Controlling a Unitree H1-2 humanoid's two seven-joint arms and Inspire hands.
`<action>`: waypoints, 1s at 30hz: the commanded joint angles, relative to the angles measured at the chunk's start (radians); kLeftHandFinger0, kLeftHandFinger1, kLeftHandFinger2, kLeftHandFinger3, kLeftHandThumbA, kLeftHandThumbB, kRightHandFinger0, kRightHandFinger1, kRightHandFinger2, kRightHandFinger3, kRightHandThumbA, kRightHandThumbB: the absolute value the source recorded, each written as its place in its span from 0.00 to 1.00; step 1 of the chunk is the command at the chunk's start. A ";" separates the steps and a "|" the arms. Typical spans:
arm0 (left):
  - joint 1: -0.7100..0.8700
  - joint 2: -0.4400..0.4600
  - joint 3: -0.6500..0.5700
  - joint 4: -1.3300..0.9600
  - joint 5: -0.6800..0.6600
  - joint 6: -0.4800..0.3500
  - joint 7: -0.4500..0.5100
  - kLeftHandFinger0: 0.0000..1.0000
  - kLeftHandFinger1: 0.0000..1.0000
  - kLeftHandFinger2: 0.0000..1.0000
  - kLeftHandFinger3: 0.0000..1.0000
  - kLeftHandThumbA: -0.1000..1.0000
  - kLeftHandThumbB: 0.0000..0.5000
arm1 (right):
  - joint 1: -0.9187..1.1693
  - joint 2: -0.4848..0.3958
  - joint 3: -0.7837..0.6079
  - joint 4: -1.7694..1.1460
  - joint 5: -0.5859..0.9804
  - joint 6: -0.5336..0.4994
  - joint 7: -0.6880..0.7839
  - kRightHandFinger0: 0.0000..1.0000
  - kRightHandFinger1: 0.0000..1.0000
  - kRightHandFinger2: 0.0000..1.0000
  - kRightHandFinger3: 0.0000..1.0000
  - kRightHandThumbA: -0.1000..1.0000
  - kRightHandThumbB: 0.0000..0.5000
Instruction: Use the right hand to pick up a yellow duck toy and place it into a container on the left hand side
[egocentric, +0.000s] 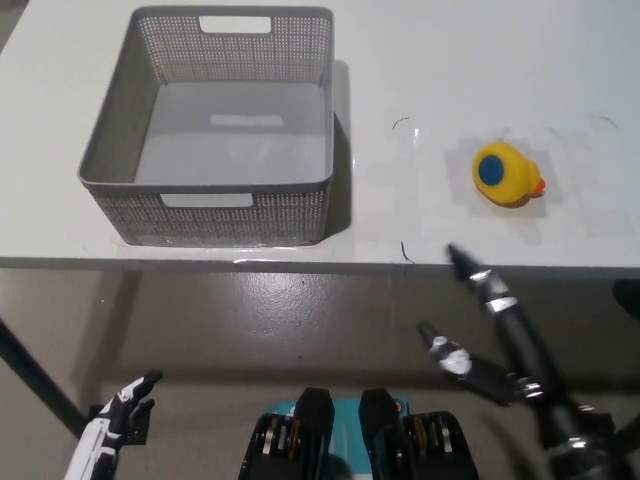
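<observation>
Here the black right hand (490, 330) hovers above table height at the near edge of the white table (450, 60), fingers spread apart and holding nothing. Just beyond its longest fingertip, up on the tabletop and slightly to the outer side, lies the yellow duck toy (506, 174), apart from the hand. Well off toward the other arm stands the grey mesh basket (210, 205). The white left hand (110, 432) rests low, fingers loosely apart, empty
</observation>
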 joint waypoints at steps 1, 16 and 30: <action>-0.019 0.004 0.008 -0.011 -0.025 -0.102 -0.016 1.00 1.00 1.00 1.00 1.00 0.04 | 0.024 -0.034 -0.058 -0.127 -0.044 0.025 -0.019 1.00 1.00 1.00 1.00 0.84 0.63; -0.114 0.029 -0.040 -0.059 0.000 -0.050 -0.083 1.00 1.00 1.00 1.00 1.00 0.32 | -0.141 -0.123 -0.316 -0.229 -0.132 0.204 -0.056 1.00 1.00 1.00 1.00 0.82 0.67; -0.098 0.033 -0.049 -0.064 0.023 -0.051 -0.083 1.00 1.00 1.00 1.00 1.00 0.32 | -0.638 -0.333 -0.172 0.290 -0.337 0.278 -0.037 1.00 1.00 1.00 1.00 0.78 0.78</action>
